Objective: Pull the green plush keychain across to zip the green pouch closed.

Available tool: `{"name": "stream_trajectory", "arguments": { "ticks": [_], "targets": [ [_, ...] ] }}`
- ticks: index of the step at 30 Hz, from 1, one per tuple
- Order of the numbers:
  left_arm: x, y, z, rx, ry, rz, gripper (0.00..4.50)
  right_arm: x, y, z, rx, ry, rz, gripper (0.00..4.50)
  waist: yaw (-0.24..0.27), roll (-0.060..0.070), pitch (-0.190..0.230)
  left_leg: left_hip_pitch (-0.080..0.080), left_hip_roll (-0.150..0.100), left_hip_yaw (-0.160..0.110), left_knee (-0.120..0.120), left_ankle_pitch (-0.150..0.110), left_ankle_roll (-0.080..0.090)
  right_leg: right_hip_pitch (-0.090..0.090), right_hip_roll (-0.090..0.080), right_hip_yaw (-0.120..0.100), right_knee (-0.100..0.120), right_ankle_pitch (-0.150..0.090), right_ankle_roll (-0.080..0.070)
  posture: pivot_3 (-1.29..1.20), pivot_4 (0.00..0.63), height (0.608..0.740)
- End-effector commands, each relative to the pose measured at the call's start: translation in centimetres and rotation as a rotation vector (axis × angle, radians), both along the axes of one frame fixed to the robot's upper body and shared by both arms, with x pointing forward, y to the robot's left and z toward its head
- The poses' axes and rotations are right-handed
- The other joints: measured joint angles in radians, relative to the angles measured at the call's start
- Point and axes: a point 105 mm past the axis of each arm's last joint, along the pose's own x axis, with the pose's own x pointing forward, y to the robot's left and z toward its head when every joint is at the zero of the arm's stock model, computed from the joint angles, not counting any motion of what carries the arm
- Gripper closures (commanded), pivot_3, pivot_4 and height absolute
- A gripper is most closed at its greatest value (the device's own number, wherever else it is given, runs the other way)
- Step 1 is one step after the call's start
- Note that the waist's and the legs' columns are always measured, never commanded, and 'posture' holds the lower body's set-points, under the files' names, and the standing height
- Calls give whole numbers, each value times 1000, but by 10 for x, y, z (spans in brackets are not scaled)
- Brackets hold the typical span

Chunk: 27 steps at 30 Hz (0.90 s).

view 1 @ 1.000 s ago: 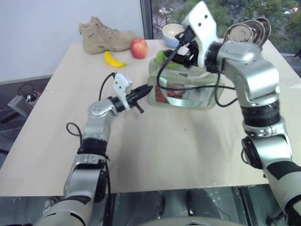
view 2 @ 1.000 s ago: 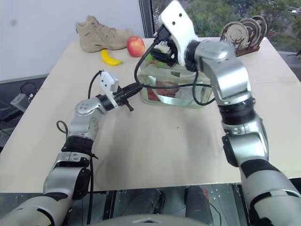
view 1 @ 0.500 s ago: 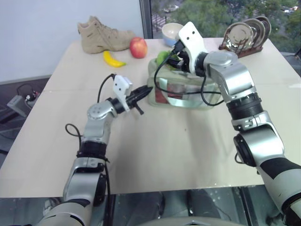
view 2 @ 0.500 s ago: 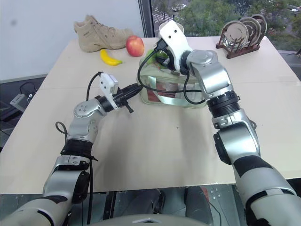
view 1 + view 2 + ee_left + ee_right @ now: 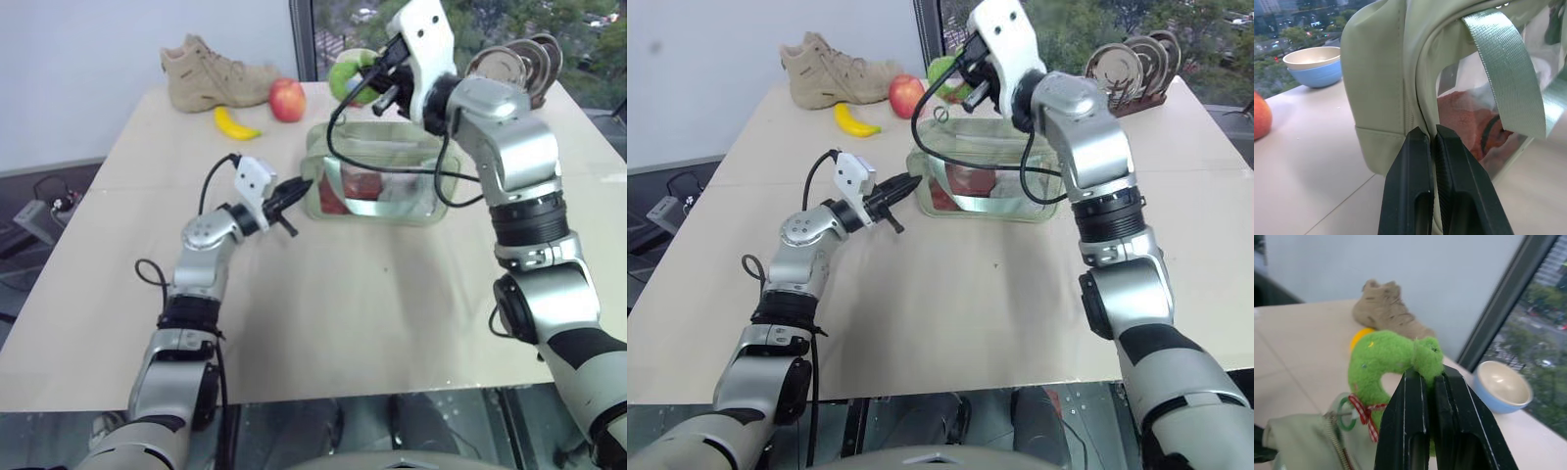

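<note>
The green pouch (image 5: 377, 181) stands mid-table, with clear sides, a mint strap and red contents inside. My left gripper (image 5: 299, 188) is shut on the pouch's left end, pinching the seam edge (image 5: 1422, 117) between its fingers. The green plush keychain (image 5: 350, 78) hangs in the air above the pouch's far left corner, with my right gripper (image 5: 1425, 374) shut on it. A red-and-white ribbon and a green ring (image 5: 1347, 409) link the plush to the zipper below it.
A tan boot (image 5: 216, 73), a red apple (image 5: 288, 100) and a banana (image 5: 236, 124) lie at the table's far left. A blue-and-white bowl (image 5: 1501, 387) sits behind the pouch. A rack of metal plates (image 5: 514, 64) stands at the far right.
My right gripper has shut on the plush keychain and lifted it up off the pouch's top. The left gripper has kept its hold on the pouch's end.
</note>
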Motion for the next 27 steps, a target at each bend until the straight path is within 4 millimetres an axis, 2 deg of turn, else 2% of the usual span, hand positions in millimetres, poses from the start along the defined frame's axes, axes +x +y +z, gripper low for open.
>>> {"name": "stream_trajectory", "arguments": {
  "ticks": [1, 3, 6, 10, 13, 14, 16, 18, 21, 24, 27],
  "targets": [
    [5, 21, -18, 44, 57, 99, 4500, -13, -22, 44, 70, -165, -78, 4427, -1, 0, 0, 0, 0, 0, 0, 0, 0, 0, 0, 0, 2, 0, 0, 0, 150, 740],
    [8, 26, -18, 10, 71, 134, 4500, -7, -48, 38, 90, -165, -187, 4427, 0, -1, -1, 0, 0, 0, 0, 0, 0, 0, 0, 0, 2, 0, 0, 0, 150, 740],
    [12, 34, -18, -33, 91, 184, 4500, 0, -98, 17, 92, -146, -393, 4427, 6, -3, -3, 0, 0, 0, 1, 0, 0, 0, 0, 0, 2, 0, 0, 0, 150, 740],
    [17, 42, -17, -75, 111, 228, 4500, -2, -145, -10, 109, -93, -575, 4427, 5, -3, -3, 1, -1, 1, 0, 0, 0, 0, -1, 1, 2, 0, 0, 0, 150, 740],
    [19, 44, -15, -108, 114, 243, 4500, -8, -185, -47, 163, 0, -751, 4427, 1, -2, -5, 2, 1, 5, 0, 0, 0, 0, -1, 2, 2, 0, 0, 0, 150, 740],
    [20, 43, -15, -111, 115, 243, 4500, -11, -194, -68, 160, 51, -799, 4427, 2, -2, -6, 2, 2, 7, -1, 0, 0, 0, 0, 2, 2, 0, 0, 0, 150, 740],
    [20, 40, -14, -118, 115, 237, 4500, -16, -192, -105, 148, 151, -818, 4427, 2, -3, -8, 3, 2, 8, -1, 0, 0, 0, 0, 4, 2, 0, 0, 0, 150, 740],
    [20, 36, -13, -118, 114, 228, 4500, -21, -174, -143, 94, 248, -772, 4427, 3, -3, -10, 4, 2, 10, -1, 0, 0, 1, 0, 6, 2, 0, 0, 0, 150, 740],
    [20, 32, -11, -121, 110, 220, 4500, -31, -152, -184, -33, 327, -706, 4427, 3, -2, -11, 5, 2, 13, 0, 0, 0, 0, 1, 9, 2, 0, 0, 0, 150, 740],
    [20, 31, -10, -125, 109, 215, 4500, -34, -147, -201, -108, 335, -707, 4427, 4, -2, -13, 7, 3, 14, -1, 0, 0, 1, 2, 10, 2, 0, 0, 0, 150, 740],
    [18, 27, -9, -129, 104, 185, 4500, -30, -148, -201, -107, 316, -725, 4427, 7, -2, -13, 7, 3, 14, 0, 0, 0, 1, 3, 10, 1, 0, 0, 0, 150, 740]
  ]
}}
